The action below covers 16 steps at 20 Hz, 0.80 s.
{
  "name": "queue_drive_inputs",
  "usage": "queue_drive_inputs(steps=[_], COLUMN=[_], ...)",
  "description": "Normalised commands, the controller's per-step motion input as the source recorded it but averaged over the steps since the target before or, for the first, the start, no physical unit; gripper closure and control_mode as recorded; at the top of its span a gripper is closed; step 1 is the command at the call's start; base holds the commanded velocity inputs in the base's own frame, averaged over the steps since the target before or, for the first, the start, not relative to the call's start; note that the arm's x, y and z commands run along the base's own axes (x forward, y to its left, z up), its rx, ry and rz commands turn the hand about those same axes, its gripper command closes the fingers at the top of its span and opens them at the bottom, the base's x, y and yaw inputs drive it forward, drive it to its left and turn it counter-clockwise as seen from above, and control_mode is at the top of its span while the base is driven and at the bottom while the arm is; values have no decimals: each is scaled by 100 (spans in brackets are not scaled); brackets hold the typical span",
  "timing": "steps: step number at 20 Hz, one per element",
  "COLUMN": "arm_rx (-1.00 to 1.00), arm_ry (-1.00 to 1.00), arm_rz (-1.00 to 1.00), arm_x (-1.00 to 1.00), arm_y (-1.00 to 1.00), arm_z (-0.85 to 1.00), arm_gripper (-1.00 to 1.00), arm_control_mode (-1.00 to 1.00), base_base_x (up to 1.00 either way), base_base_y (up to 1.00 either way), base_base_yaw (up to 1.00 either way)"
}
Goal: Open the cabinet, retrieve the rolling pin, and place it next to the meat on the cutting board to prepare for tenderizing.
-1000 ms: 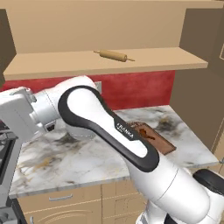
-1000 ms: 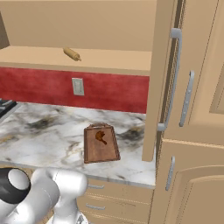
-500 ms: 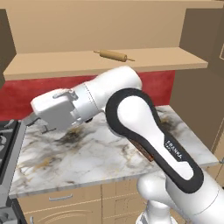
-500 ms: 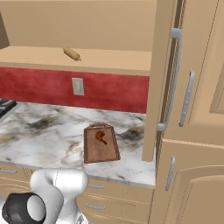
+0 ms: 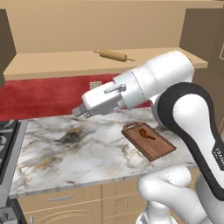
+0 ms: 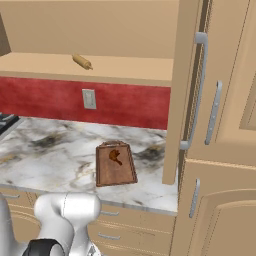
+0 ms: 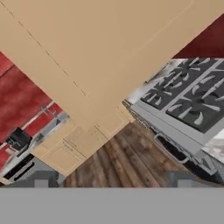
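The cabinet (image 6: 187,90) is seen standing open, its door swung out edge-on at the right end of the marble counter (image 5: 78,148), with a long silver bar handle (image 6: 196,90) on its edge. The rolling pin (image 5: 113,55) is laid on the cabinet's bottom shelf (image 5: 52,65), towards the back and somewhat right of the middle, well apart from everything on the counter. In the right base view the rolling pin (image 6: 82,62) is found left of the middle of that shelf.

The cutting board (image 5: 148,141) is placed on the counter near its right end and front edge, turned at an angle, with the meat (image 5: 146,134) resting on the half towards the wall. The same board (image 6: 115,163) and meat (image 6: 115,156) are seen from the other side just left of the open door.

The arm (image 5: 144,85) is stretched across the left base view above the counter, between the camera and the red wall (image 6: 60,100); part of the wall and the shelf's front edge are covered by it. A wall socket (image 6: 89,98) is set in the red wall. A stove (image 7: 188,98) is cut off at the counter's left end.

The gripper (image 7: 111,180) is pointed leftward and down; its fingertips (image 7: 41,180) are blurred but are made out set wide apart with nothing between them.
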Motion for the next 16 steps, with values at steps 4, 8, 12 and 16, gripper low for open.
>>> queue_drive_inputs(steps=[4,8,12,16], arm_rx=[-13,-16,-18,-16], arm_ry=[-23,-25,-26,-26], arm_rz=[-3,-2,-3,-5], arm_x=[0,0,0,0], arm_y=[-81,-78,-72,-69], arm_z=[30,31,31,23], arm_gripper=[-100,-100,-100,-100], arm_control_mode=[-100,-100,-100,-100], base_base_x=[0,0,0,0], base_base_y=[0,0,0,0], base_base_yaw=[0,0,0,0])
